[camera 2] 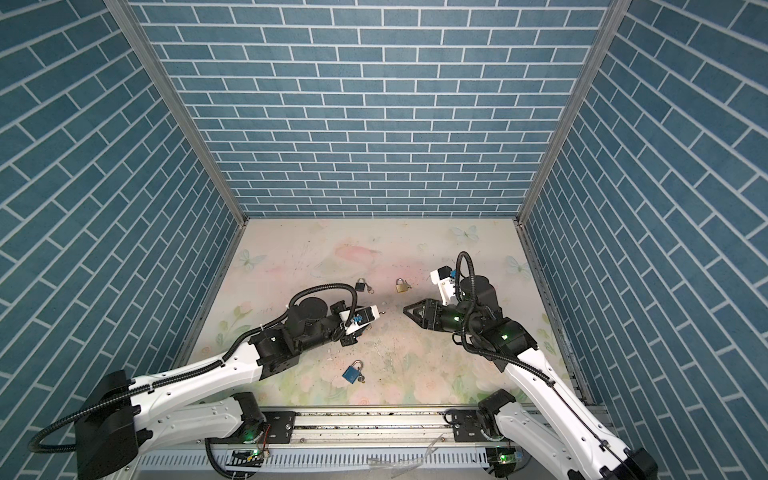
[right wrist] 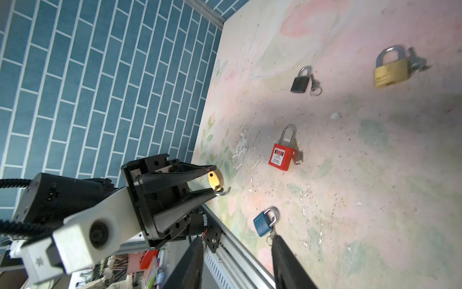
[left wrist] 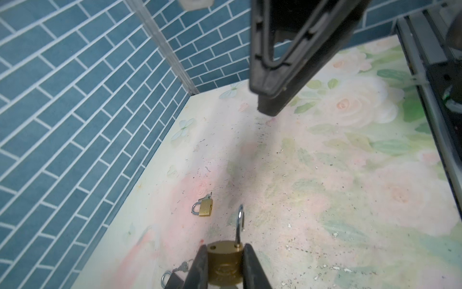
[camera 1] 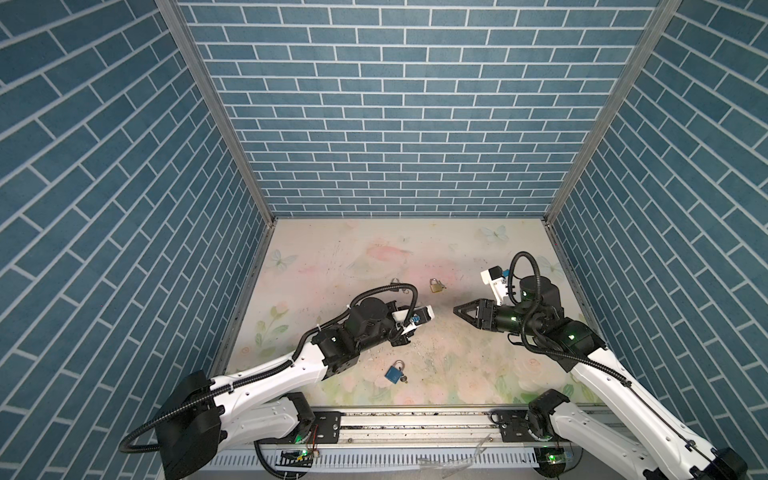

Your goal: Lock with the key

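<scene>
The fingers (left wrist: 200, 267) of the left gripper (left wrist: 225, 249) clamp a small brass padlock (left wrist: 225, 269) clear of the worktop (left wrist: 325, 200). Its open shackle (left wrist: 240, 222) points toward the right gripper (camera 1: 457, 310), presumably to present it to that arm. The right fingers (right wrist: 287, 262) stand part open and empty; this padlock's key is hidden, perhaps seated underneath.

Wall (camera 1: 407, 124): blue brick pattern, white joints. Table (camera 1: 457, 374): pastel pink-green floral. Gold padlock (left wrist: 225, 267), black padlock (right wrist: 300, 83), red padlock (right wrist: 281, 156), blue padlock (right wrist: 262, 224).
</scene>
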{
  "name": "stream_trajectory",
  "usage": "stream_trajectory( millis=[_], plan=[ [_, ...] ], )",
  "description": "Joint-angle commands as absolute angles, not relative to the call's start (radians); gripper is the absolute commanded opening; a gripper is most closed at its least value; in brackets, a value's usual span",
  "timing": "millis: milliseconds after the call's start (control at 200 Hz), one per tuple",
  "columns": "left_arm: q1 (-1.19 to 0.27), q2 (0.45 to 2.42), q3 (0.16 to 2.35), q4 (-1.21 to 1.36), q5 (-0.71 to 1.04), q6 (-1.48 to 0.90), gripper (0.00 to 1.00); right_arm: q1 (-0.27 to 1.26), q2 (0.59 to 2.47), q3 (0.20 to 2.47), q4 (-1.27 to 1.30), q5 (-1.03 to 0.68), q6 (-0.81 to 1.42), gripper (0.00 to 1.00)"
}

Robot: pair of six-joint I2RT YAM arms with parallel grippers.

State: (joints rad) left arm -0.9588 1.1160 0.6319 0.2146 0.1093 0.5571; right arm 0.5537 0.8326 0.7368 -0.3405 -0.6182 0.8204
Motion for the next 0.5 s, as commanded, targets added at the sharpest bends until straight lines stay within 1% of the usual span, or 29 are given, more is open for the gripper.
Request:
stream_trajectory(
  millis=[0,310,495],
  plan=[
    [-0.993,1.135,0.653,0.216,0.063,0.694,0.00,0.576,0.843,0.706,-0.255,-0.698,0.931,0.44],
    [-1.034,1.173,0.653,0.264,0.032,0.701,0.00,0.654,0.899,0.636,-0.139,-0.695,1.000,0.41],
    [-1.042,1.181,0.661,0.271,0.028,0.701,0.00,0.667,0.925,0.627,-0.103,-0.693,1.007,0.39]
  ],
)
